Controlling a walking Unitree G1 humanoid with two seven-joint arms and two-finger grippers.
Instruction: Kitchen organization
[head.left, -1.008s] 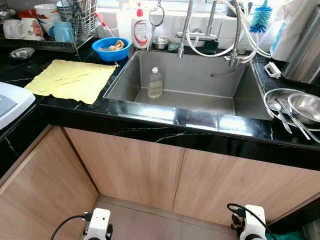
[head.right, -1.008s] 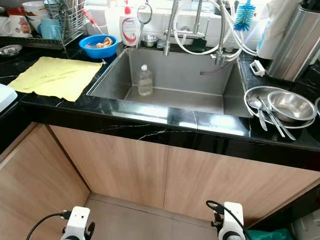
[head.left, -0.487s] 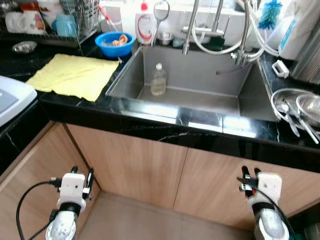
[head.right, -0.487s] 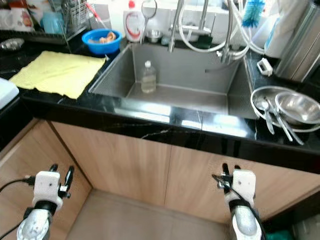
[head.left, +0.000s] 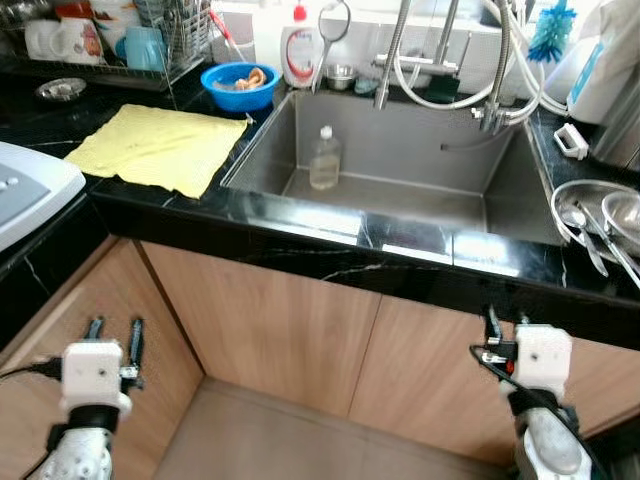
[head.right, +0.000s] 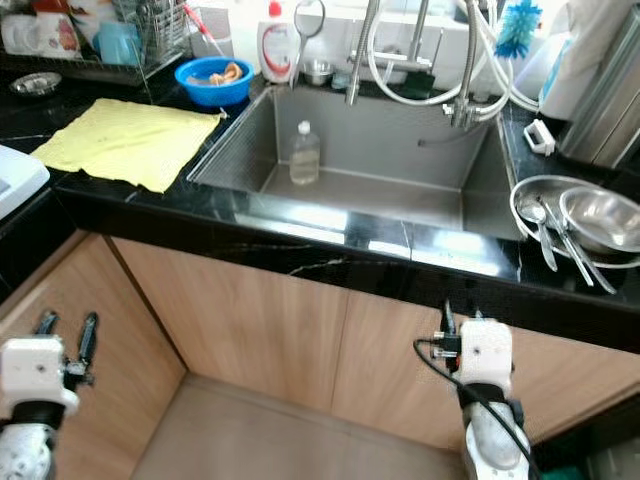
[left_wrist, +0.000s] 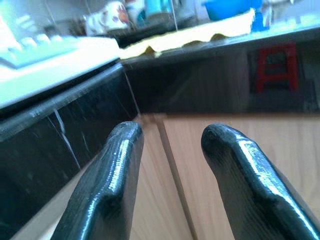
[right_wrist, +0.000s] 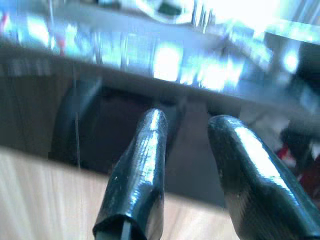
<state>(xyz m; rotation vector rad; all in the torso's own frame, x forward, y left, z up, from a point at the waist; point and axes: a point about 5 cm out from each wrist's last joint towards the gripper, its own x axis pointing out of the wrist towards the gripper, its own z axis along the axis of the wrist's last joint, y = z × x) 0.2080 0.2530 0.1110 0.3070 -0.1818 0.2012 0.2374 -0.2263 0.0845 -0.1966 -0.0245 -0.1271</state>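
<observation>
Kitchen corner: black marbled stone countertop (head.left: 330, 232), glossy, over flat wood-grain cabinet doors (head.left: 270, 335). Left gripper (head.left: 113, 330), low before the cabinets, two long black fingers pointing up and parted with a clear gap, holding nothing; the left wrist view shows rounded glossy fingertips (left_wrist: 125, 137) aimed at the cabinet corner under the counter edge. Right gripper (head.right: 447, 318), low before the right-hand door, fingers up and apart in the right wrist view, empty. Above and between the two grippers, beyond the counter edge: rectangular stainless sink (head.left: 400, 190), matte walls, containing one clear plastic bottle (head.left: 323, 160), upright, long axis vertical, white cap on top, standing near the sink's left wall. Above the left gripper: yellow cloth (head.left: 160, 148), lying flat, slightly wrinkled. Farther behind it: round blue bowl (head.left: 238, 86) with pale, indistinct contents, white soap bottle (head.left: 299, 58) with red cap, wire dish rack (head.left: 130, 40) with mugs. Above the right gripper: round steel dish (head.right: 545, 215) holding a steel bowl (head.right: 600, 218) and spoons (head.right: 545, 235), handles lying toward the counter front.
</observation>
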